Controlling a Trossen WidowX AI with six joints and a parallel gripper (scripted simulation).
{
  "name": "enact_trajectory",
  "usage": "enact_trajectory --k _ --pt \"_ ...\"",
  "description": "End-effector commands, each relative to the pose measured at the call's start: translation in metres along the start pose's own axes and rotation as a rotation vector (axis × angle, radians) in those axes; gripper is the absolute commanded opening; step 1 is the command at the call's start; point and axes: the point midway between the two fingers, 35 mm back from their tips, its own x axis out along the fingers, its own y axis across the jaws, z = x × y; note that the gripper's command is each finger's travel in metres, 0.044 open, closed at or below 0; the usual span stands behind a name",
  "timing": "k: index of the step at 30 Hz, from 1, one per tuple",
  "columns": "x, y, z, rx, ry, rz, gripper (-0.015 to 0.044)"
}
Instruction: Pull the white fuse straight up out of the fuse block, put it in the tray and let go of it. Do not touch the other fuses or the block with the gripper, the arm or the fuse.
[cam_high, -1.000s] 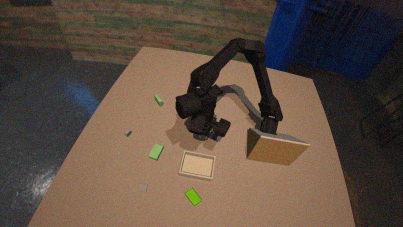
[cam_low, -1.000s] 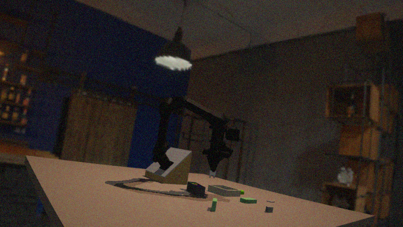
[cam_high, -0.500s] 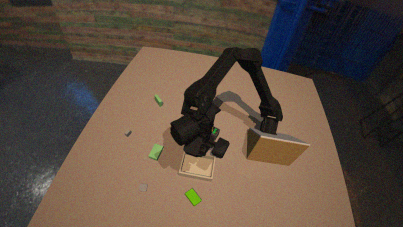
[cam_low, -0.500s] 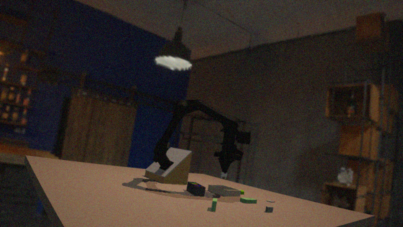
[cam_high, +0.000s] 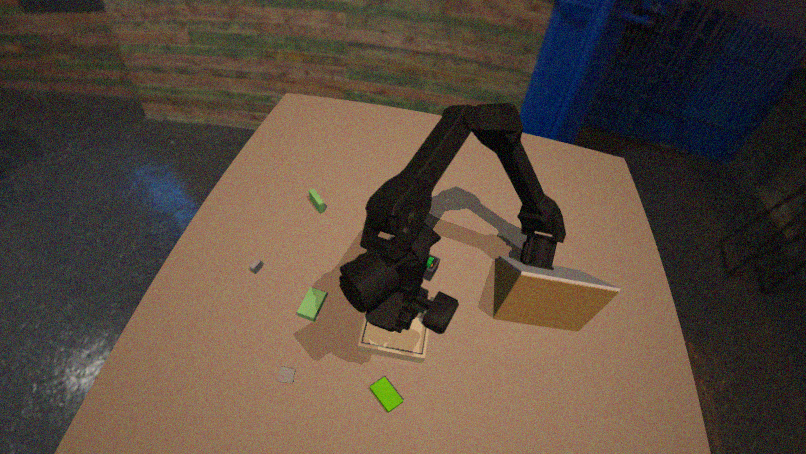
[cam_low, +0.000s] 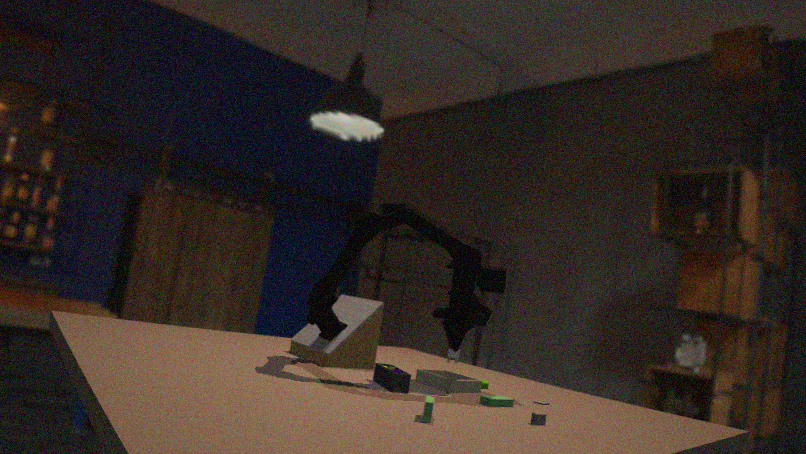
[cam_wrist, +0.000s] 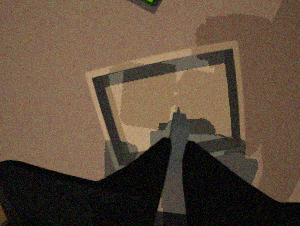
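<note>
My gripper (cam_low: 454, 347) (cam_wrist: 177, 146) is shut on the white fuse (cam_low: 452, 356) (cam_wrist: 178, 125), which points down from the fingertips and looks grey in shade. It hangs above the tray (cam_high: 393, 353) (cam_low: 467, 385) (cam_wrist: 165, 58), with a gap between fuse and tray in the exterior view. In the wrist view the fuse's tip shows over the tray's inside. The arm hides the fingertips in the top view. The dark fuse block (cam_high: 429, 275) (cam_low: 393, 380) stands beside the tray, apart from the gripper; a green fuse (cam_high: 430, 261) shows in it.
The arm's base stands on a wooden wedge (cam_high: 555, 301) (cam_low: 358, 344). A bright green block (cam_high: 386, 394) (cam_wrist: 151, 1) lies beyond the tray. Pale green blocks (cam_high: 311, 304) (cam_high: 316, 201) (cam_low: 496, 400) (cam_low: 428, 410), a small grey block (cam_high: 256, 266) (cam_low: 538, 419) and a flat grey square (cam_high: 286, 374) are elsewhere.
</note>
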Motion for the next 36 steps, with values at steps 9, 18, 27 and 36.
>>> enact_trajectory --k 9,18,27,36 --pt "0.024 0.002 -0.001 -0.009 0.014 0.005 0.0000" --pt "0.036 0.002 -0.002 -0.008 0.015 0.005 0.0000" --pt "0.033 0.001 -0.001 0.000 0.006 0.007 0.0105" --pt "0.030 0.001 -0.001 -0.001 0.007 0.007 0.0330"
